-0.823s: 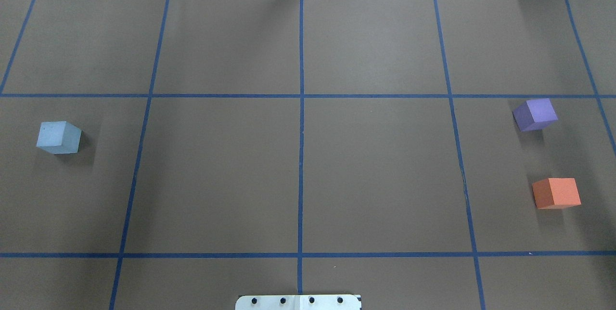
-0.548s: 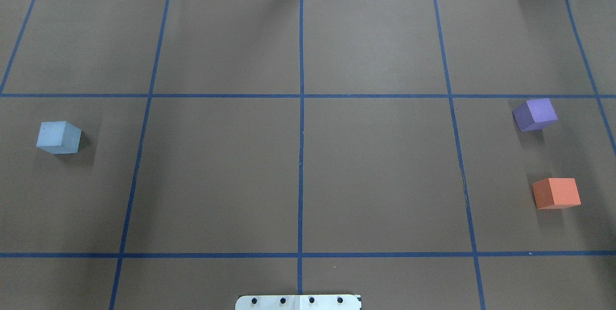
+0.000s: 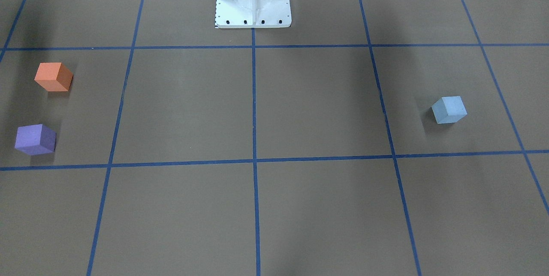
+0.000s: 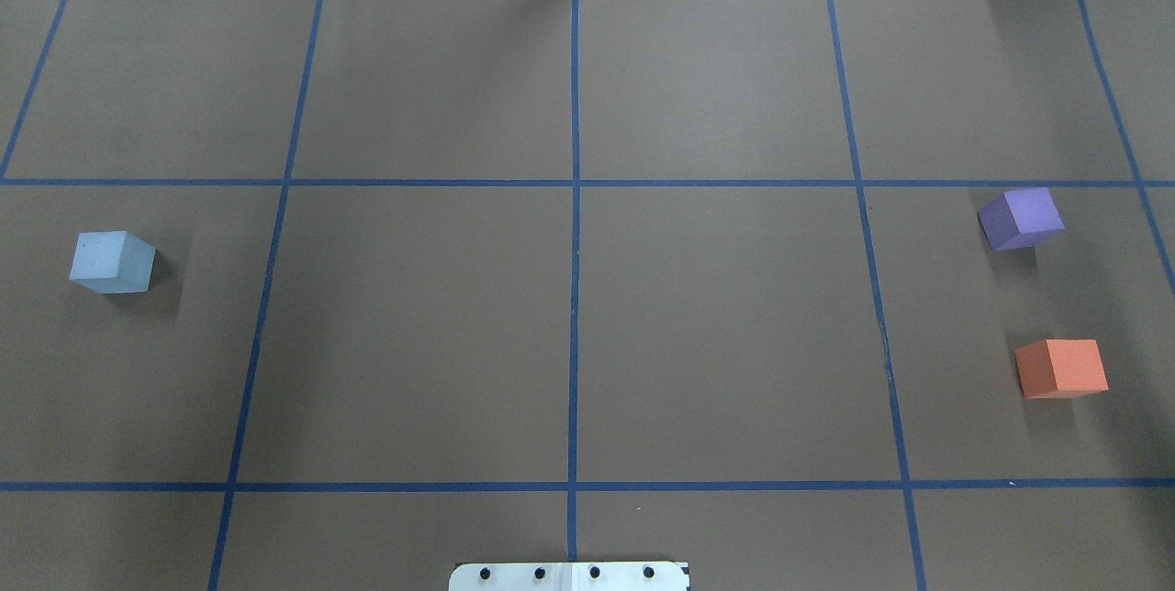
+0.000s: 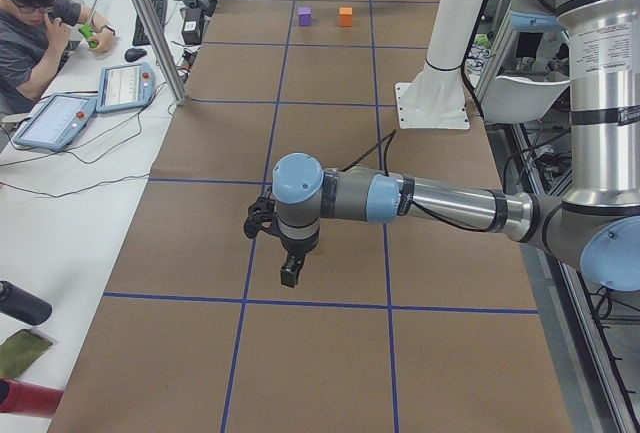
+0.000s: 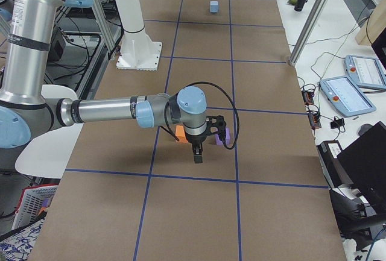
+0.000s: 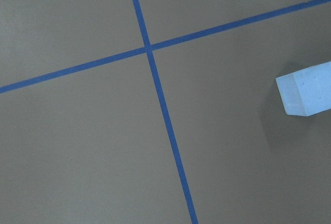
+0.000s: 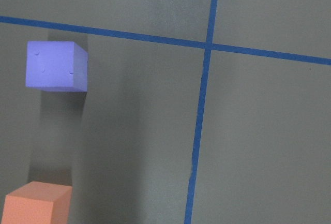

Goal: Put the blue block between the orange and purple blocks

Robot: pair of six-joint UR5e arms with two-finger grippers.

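Note:
The light blue block (image 4: 112,262) sits alone on the brown table at the left; it also shows in the front view (image 3: 448,109) and at the right edge of the left wrist view (image 7: 306,95). The purple block (image 4: 1021,218) and the orange block (image 4: 1061,368) stand apart at the far right, with a bare gap between them; both show in the right wrist view, purple (image 8: 56,66) and orange (image 8: 36,203). My left gripper (image 5: 290,273) hovers above the table near the blue block. My right gripper (image 6: 198,154) hovers over the purple and orange blocks. I cannot tell whether either is open.
Blue tape lines divide the table into squares. The white robot base plate (image 4: 569,576) is at the near middle edge. An operator (image 5: 35,23) sits by tablets beside the table. Metal posts (image 6: 310,20) stand at the table's far side.

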